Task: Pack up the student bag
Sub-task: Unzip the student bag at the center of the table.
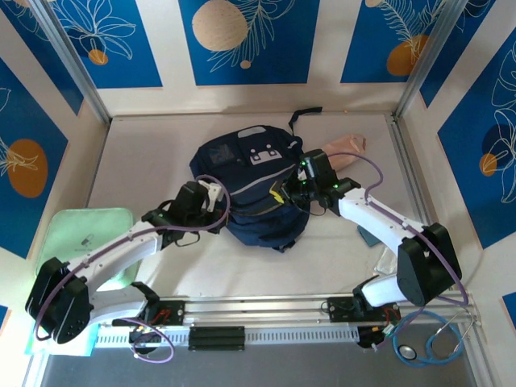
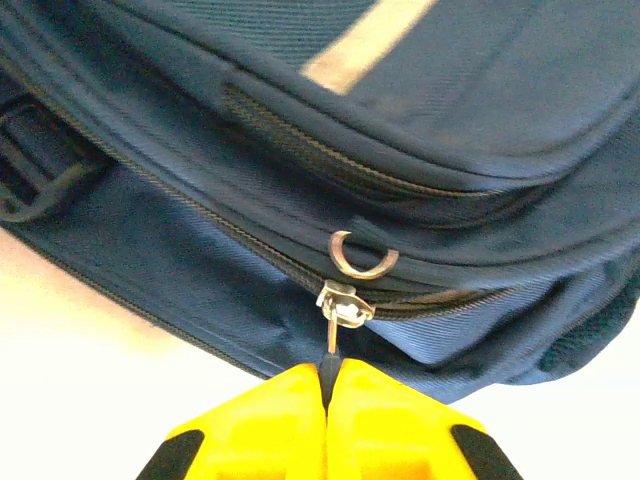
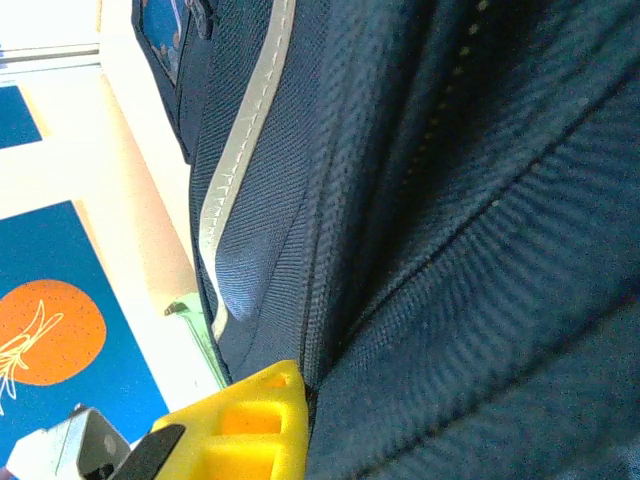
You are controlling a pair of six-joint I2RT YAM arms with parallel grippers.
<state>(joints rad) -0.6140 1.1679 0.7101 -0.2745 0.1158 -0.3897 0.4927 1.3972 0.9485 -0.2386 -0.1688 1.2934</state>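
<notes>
- Bag (image 1: 246,189) lies flat mid worktop (image 1: 161,149), patch side up, straps toward the far side
- Left claw (image 2: 327,375) at the bag's near-left edge, yellow fingers pressed together, pinching the zip pull (image 2: 332,338)
- Slider (image 2: 345,303) sits on a side zip track, with a metal ring (image 2: 362,258) just above it; can't tell which side of the slider is open
- Right claw (image 1: 300,187) is against the bag's right side; one yellow finger (image 3: 250,420) is pushed into a fabric fold and the other is hidden, but the claw is clamped on the fabric
- It probably steadies the bag for the zip pull
- Outside the bag: green flat item (image 1: 85,234) near left on the worktop, pink pouch (image 1: 345,145) far right just beside the bag
- Progress guess: at the zip stage, opening or closing unclear
- With the green item and pouch out, packing looks unfinished if they belong inside
- Left, likely: run the zip, load the items, close up
</notes>
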